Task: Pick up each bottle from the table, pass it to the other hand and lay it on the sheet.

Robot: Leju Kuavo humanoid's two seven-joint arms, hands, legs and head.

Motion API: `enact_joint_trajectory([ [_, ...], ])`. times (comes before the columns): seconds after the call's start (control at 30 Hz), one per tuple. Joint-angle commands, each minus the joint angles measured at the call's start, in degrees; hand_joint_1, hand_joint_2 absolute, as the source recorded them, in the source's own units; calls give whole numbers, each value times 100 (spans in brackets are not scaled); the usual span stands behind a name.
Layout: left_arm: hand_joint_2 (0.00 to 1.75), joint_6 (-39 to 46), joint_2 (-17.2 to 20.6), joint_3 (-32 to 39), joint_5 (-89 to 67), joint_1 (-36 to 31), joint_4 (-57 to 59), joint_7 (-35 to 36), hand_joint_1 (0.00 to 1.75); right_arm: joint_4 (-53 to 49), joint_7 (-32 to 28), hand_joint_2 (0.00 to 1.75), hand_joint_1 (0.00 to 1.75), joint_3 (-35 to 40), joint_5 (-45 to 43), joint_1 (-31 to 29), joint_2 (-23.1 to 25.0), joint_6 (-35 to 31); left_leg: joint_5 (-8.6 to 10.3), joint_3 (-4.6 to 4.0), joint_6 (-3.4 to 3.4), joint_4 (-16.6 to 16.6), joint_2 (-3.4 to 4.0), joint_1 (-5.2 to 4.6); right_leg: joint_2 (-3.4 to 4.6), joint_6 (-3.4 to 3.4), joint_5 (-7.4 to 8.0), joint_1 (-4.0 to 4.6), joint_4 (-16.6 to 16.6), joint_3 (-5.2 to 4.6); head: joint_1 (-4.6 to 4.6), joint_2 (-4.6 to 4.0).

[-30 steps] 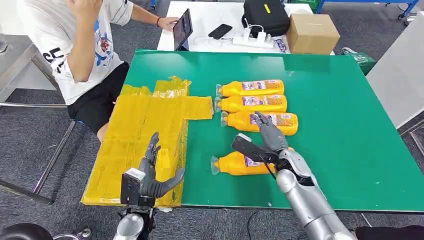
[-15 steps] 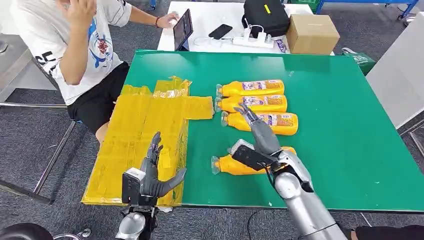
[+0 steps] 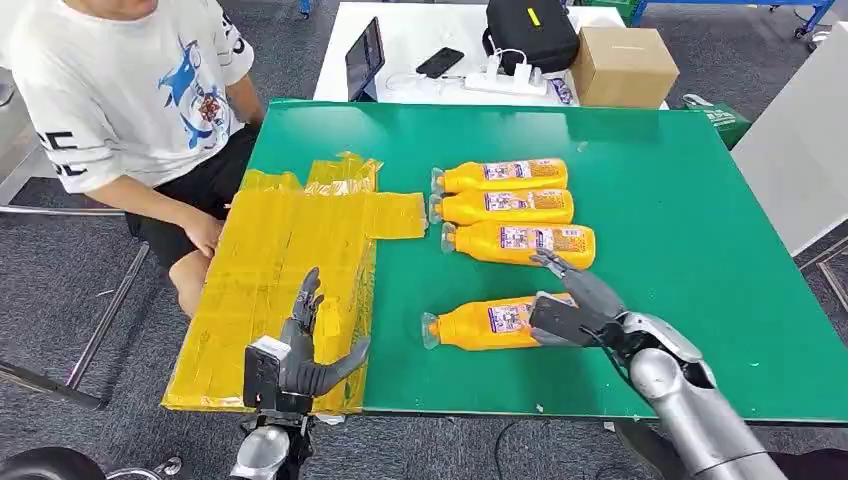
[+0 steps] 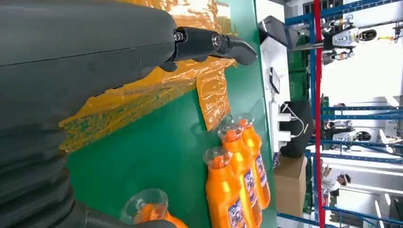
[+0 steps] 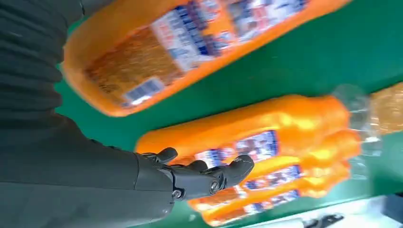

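At the near edge of the green table [image 3: 700, 250] we see the right hand [image 3: 570, 305] low at the base end of the nearest bottle [image 3: 490, 323], fingers spread, thumb clear of its label; whether it grips yet we cannot tell. That bottle lies on its side, cap towards the sheet [image 3: 290, 250], apart from it. Just beyond, three more bottles [image 3: 510, 207] lie side by side in a row, caps the same way. Over the sheet's near corner our left hand [image 3: 305, 350] hovers, open wide and holding nothing. Past the sheet's far side sits a person [image 3: 140, 90]; behind the table a white desk [image 3: 420, 40] carries a box [image 3: 622, 65] and a black bag [image 3: 528, 30].
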Motion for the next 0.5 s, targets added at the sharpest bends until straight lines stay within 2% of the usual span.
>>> enact_joint_trajectory([
  [0.03, 175, -87, 110, -60, 13, -332, 542, 8, 0, 676, 157, 175, 0, 354, -38, -247, -167, 247, -9, 32, -8, -4, 2, 7, -8, -14, -8, 9, -8, 35, 0, 0],
  [0.2, 175, -112, 99, -168, 56, -490, 724, 26, 0, 1788, 113, 175, 0, 836, 124, -695, 299, 209, -15, 48, -10, -8, 29, 14, 20, -17, -2, 18, -18, 48, 0, 0],
  [0.37, 175, -127, 104, -199, 66, -542, 799, 32, 0, 2062, 120, 175, 0, 993, 154, -799, 449, 208, -3, 21, -5, -7, 15, 5, 11, -7, 1, 7, -8, 21, 2, 0],
  [0.5, 175, -128, 106, -199, 66, -540, 802, 32, 0, 2065, 118, 175, 0, 991, 156, -808, 438, 207, -5, 31, -6, -7, 13, 7, 7, -9, -2, 9, -9, 29, 2, 0],
])
